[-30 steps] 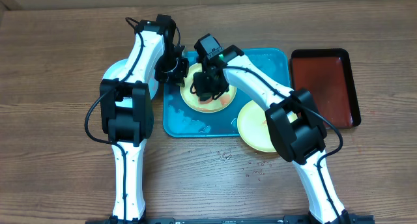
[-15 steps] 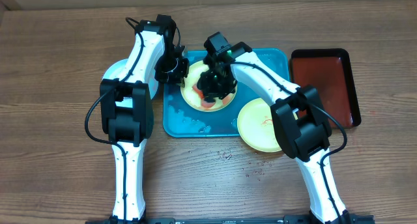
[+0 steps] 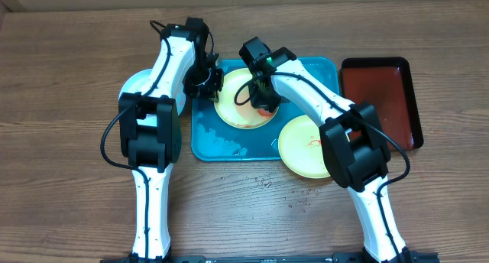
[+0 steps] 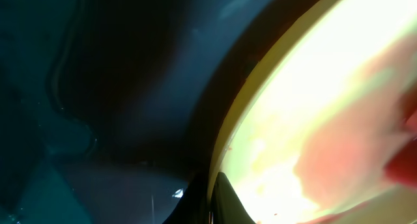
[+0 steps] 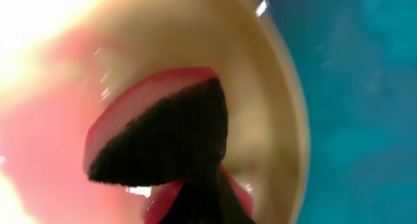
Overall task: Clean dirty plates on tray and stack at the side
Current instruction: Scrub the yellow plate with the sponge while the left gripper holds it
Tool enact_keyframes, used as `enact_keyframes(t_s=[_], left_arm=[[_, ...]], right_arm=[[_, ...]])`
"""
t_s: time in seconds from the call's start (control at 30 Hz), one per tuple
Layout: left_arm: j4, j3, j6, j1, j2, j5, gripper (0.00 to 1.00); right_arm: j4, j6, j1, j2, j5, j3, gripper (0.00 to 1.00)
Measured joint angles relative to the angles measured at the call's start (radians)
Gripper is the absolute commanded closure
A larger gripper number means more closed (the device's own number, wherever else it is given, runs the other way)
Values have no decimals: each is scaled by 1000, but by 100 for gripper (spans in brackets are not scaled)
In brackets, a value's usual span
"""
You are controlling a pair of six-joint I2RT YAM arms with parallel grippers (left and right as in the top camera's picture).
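Two pincers meet on one plate [image 3: 234, 115]. The left pincer [image 3: 206, 81] is clamped on the plate's rim, with the edge caught between its closed tips in the wrist view. The right pincer [image 3: 262, 99] is closed on a dark sponge [image 5: 163, 136], which is set against the red sauce [image 5: 45, 152] just below it. Under both lies the wet tray [image 3: 221, 146]. Back from the right pincer, a second plate [image 3: 302, 150] overhangs the tray's corner. Outboard of the left pincer, a pale plate [image 3: 131, 86] rests on the table [image 3: 61, 141], partly hidden. Farthest out, past the right pincer's outer side, sits a red tray [image 3: 380, 95].
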Motion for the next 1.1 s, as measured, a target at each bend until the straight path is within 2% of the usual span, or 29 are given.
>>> enact_keyframes(t_s=[0.13,0.33,0.7,1.1], left_arm=[[0,0,0,0,0,0,96],[0,0,0,0,0,0,96],[0,0,0,0,0,0,96],[0,0,0,0,0,1,96]], right_arm=[[47,0,-2,1,87,0,96],[147,-1,-3,3,118,-3,96],[262,0,-14,5,-188,-4,96],[101,-26,-14,5,-399,-4,96]])
